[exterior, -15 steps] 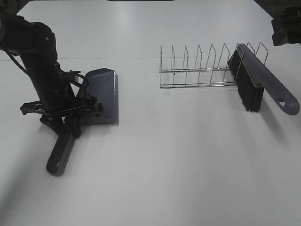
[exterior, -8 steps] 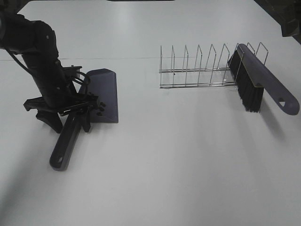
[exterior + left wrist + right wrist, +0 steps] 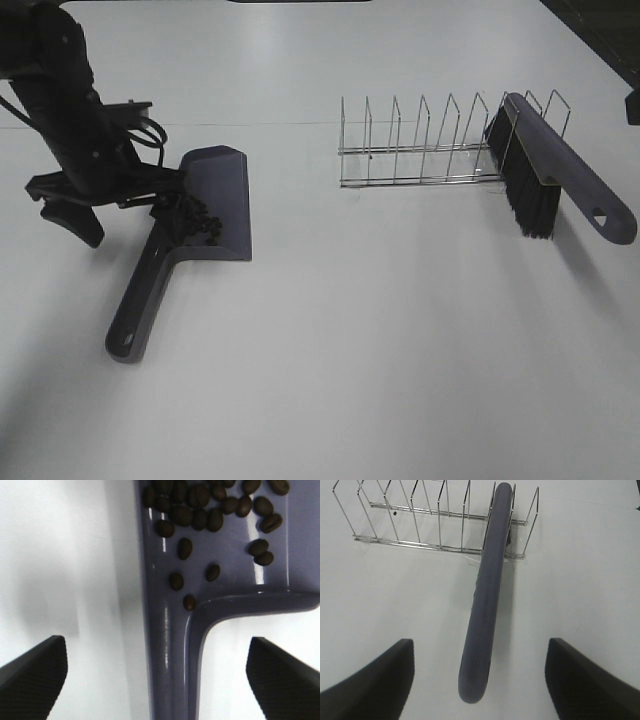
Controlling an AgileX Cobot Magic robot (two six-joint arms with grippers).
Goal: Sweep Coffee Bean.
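Note:
The purple-grey dustpan (image 3: 218, 178) lies flat on the white table at the left, with its handle pointing toward the front. The coffee beans (image 3: 196, 221) sit in a small cluster inside the pan near the handle root; they also show in the left wrist view (image 3: 200, 505). My left gripper (image 3: 118, 200) is open and empty, above the pan's handle (image 3: 170, 640) and not touching it. My right gripper (image 3: 480, 680) is open and empty, off to the right of the purple brush (image 3: 487, 590). The brush (image 3: 560, 170) leans on the wire rack.
A wire dish rack (image 3: 420, 150) stands at the back right and also shows in the right wrist view (image 3: 420, 510). The brush's black bristles (image 3: 527, 195) hang over the rack's right end. The left arm (image 3: 65, 110) stands behind and left of the dustpan.
My left gripper has let go of the dustpan handle and moved back and to the left, uncovering the beans in the pan. The right arm has pulled out of view to the right.

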